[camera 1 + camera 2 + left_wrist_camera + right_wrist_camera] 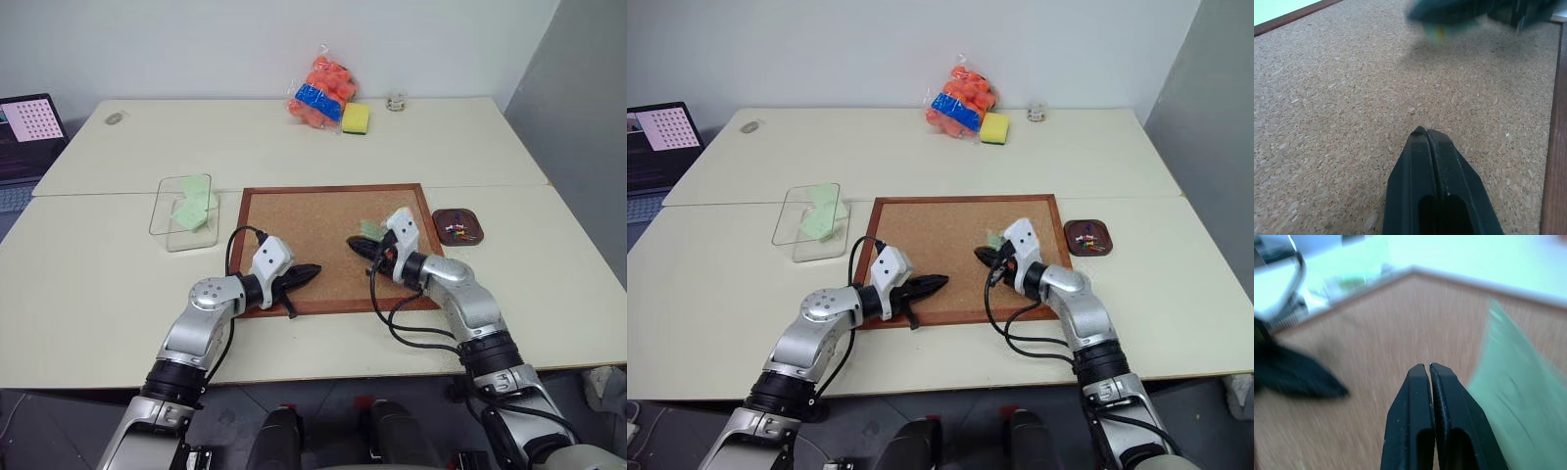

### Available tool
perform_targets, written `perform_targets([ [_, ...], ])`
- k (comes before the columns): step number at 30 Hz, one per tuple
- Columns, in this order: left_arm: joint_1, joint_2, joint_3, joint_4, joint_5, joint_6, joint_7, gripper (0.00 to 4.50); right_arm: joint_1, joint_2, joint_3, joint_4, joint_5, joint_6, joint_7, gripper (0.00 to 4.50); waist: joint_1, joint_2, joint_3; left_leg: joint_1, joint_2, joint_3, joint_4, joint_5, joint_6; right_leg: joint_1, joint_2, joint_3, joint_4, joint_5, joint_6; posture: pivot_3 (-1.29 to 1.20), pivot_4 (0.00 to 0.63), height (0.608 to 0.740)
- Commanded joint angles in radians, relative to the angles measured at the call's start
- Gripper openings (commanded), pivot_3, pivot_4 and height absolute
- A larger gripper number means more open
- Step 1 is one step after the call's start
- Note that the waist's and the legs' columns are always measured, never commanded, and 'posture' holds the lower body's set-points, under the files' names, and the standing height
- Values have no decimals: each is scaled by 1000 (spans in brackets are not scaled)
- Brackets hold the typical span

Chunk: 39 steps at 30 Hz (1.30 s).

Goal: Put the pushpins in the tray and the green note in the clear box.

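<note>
Both grippers over the corkboard (323, 230), jaws closed and empty

Right gripper (359, 245) sits just beside one green note (369, 228) on the corkboard; left gripper (312, 271) is nearer its front edge. Clear box (167, 220), left of the corkboard, holds more green notes, count unclear. Tray (458, 225), right, holds several pushpins (460, 231), too small to count.

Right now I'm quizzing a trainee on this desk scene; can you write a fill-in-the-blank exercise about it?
1. The clear box holds notes whose colour is ____.
2. The pushpins lie in the brown ____.
3. Both grippers, left and right, hover over the wood-framed ____.
4. The yellow sponge sits beside a bag of toys that are mostly ____.

Missing words: green; tray; corkboard; orange
</note>
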Motion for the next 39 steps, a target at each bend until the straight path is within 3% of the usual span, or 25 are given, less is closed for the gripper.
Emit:
perform_targets([
  [1,18,6,-1,-6,10,5,-1,0,-15,-11,-29,-82,37,37,-9,30,0,0,0,0,0,0,0,0,0,0,0,0,0,0,0,0,150,740],
  [10,8,-6,9,-21,-12,20,1,0,-21,-19,-29,-110,38,62,-14,30,0,0,0,0,0,0,0,0,0,0,0,0,0,0,0,0,150,740],
  [12,-12,-20,47,-48,-82,91,-2,0,-18,-23,-16,-115,32,61,-5,30,0,0,0,0,0,0,0,0,0,0,0,0,0,0,0,0,150,740],
  [20,-146,8,189,-84,-304,344,-46,1293,15,-86,54,-124,-10,15,76,0,0,0,0,-1,0,-1,0,0,0,0,0,-1,0,-1,2,0,150,740],
  [23,-191,26,211,-80,-358,414,-74,2004,17,-117,81,-113,-25,-22,117,0,0,0,0,-1,-1,-1,0,0,0,0,0,-1,-1,-1,2,0,150,740],
  [32,-300,78,170,-19,-407,550,-200,3829,16,-171,132,-83,-61,-168,229,0,-1,-1,0,-1,-1,-1,0,0,0,0,0,-1,-1,-1,2,0,150,740],
  [34,-336,76,155,16,-404,564,-225,4092,17,-171,146,-88,-68,-201,248,0,0,-1,0,-1,-1,-1,0,0,0,0,0,-1,-1,-1,2,0,150,740],
  [39,-384,58,112,47,-393,557,-278,4092,10,-158,159,-107,-66,-224,262,0,0,-1,1,-1,-1,-1,0,0,0,0,0,-1,-1,-1,2,0,150,740],
])
